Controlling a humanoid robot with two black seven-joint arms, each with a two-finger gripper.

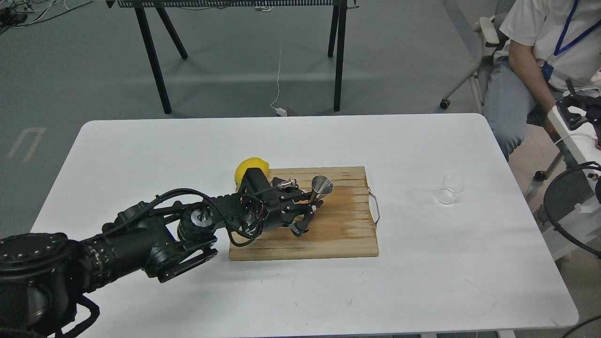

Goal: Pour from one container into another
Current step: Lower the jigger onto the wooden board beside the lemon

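Tilted jigger (321, 188) in left gripper (312, 203); clear cup (450, 189) well apart

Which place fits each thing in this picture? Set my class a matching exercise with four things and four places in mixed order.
Things:
1. lemon
2. jigger
3. cup
4. board

Places:
A. on the bare table, right of the board
B. at the board's far left corner, partly behind the arm
C. mid-table, under the left gripper
D. at the left gripper's fingers, over the board

Pairs: 1-B, 2-D, 3-A, 4-C
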